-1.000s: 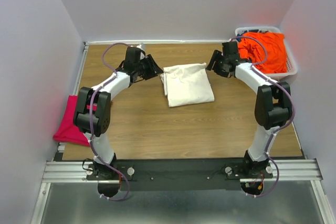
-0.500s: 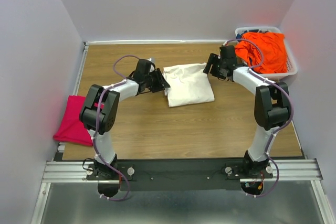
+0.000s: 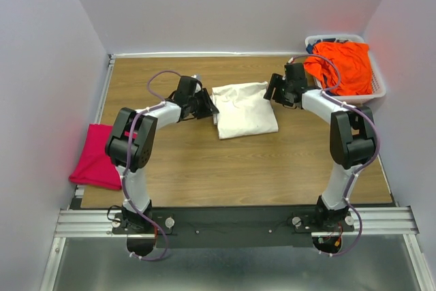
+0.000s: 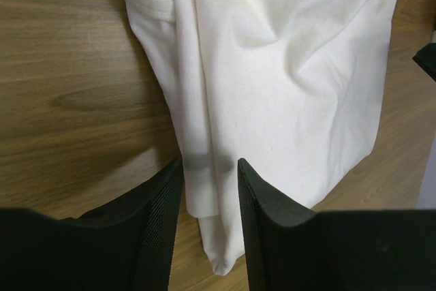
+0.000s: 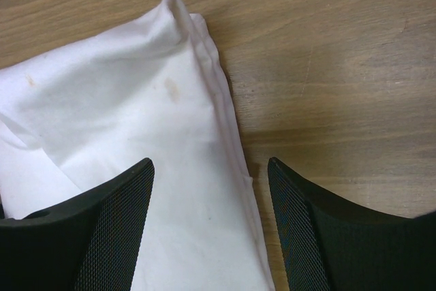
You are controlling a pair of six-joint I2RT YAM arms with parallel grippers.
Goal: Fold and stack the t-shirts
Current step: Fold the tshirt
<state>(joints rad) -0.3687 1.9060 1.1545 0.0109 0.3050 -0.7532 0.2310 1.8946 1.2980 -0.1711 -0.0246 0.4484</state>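
Lying folded: cream shirt [image 3: 244,109]; left claw [image 4: 209,163] half-spread astride its edge, perhaps touching; right claw [image 5: 210,163] spread wide.

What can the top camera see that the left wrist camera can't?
Only the top view shows the orange t-shirt in the white basket, the pink t-shirt at the table's left edge, and both arms. Only the left wrist view shows the left gripper close up, its black fingers apart over the edge of the cream t-shirt. Both show that cream t-shirt lying on the wooden table.
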